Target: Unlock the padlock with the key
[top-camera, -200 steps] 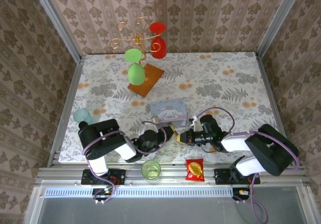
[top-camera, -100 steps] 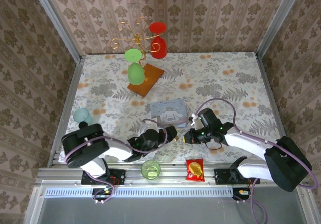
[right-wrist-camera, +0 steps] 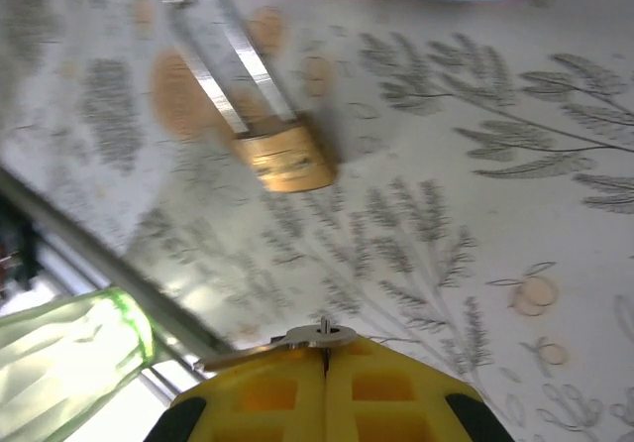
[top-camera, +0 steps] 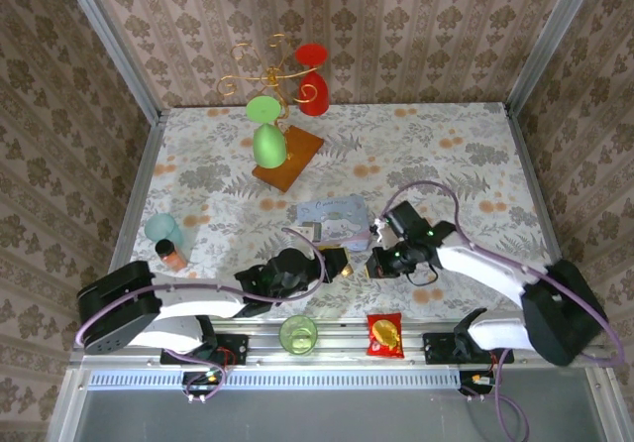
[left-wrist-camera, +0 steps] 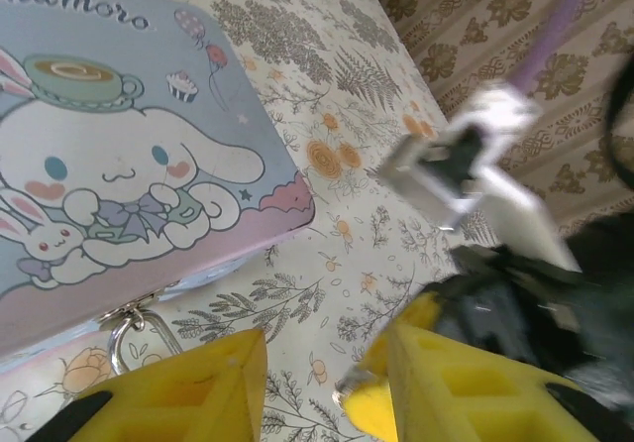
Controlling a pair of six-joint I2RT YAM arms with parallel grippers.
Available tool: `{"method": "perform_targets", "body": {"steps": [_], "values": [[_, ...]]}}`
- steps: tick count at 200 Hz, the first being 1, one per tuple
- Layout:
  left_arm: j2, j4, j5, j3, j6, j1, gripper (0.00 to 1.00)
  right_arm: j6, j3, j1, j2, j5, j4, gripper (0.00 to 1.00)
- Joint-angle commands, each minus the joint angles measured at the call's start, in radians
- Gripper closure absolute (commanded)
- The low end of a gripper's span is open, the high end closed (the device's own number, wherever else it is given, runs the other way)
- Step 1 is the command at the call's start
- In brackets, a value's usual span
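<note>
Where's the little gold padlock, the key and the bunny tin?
padlock (right-wrist-camera: pixel 285 158): right wrist view, brass body.
key (right-wrist-camera: pixel 297 340): right wrist view, exposed part.
bunny tin (left-wrist-camera: pixel 119 165): left wrist view, lid picture.

We see both arms folded low over the near part of the table. Left arm (top-camera: pixel 188 301): elbow out at far left, forearm running right, wrist approx. mid-table. Left gripper (top-camera: pixel 337 263) points right. In its wrist cam the left gripper (left-wrist-camera: pixel 322 387) has its yellow fingers (left-wrist-camera: pixel 198 387) spread w/ a wide gap btwn them, nothing held.

Right arm (top-camera: pixel 495 269): elbow out at far right, forearm running left. Right gripper (top-camera: pixel 375 264) points left, facing the other tip to tip, near but apart. In its wrist cam the right gripper (right-wrist-camera: pixel 325 368) has its fingers (right-wrist-camera: pixel 396 402) pressed together, pinching the key (right-wrist-camera: pixel 297 340) at the tips.
</note>
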Motion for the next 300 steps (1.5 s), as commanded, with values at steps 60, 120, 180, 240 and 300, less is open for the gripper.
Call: {"method": "perform_targets", "body": {"steps": [60,120,180,240,300], "values": [[-0.158,-0.218,-0.031,0.008,0.089,-0.004,0.63,-0.013,0.132,0.087,0.209,0.168,-0.246,0.97],[-0.167,-0.205,-0.024,-0.023,0.071,0.006,0.61,-0.005,0.124,0.084,0.217,0.134,-0.198,0.73],[-0.177,-0.201,-0.021,-0.032,0.067,0.011,0.60,-0.042,0.109,0.077,0.114,0.252,-0.184,0.64],[-0.176,-0.201,-0.024,-0.036,0.066,0.011,0.60,-0.149,0.043,0.141,0.017,0.322,0.001,0.61],[-0.151,-0.182,-0.017,-0.039,0.057,0.009,0.60,-0.084,0.060,0.230,0.115,0.410,-0.029,0.53]]}}
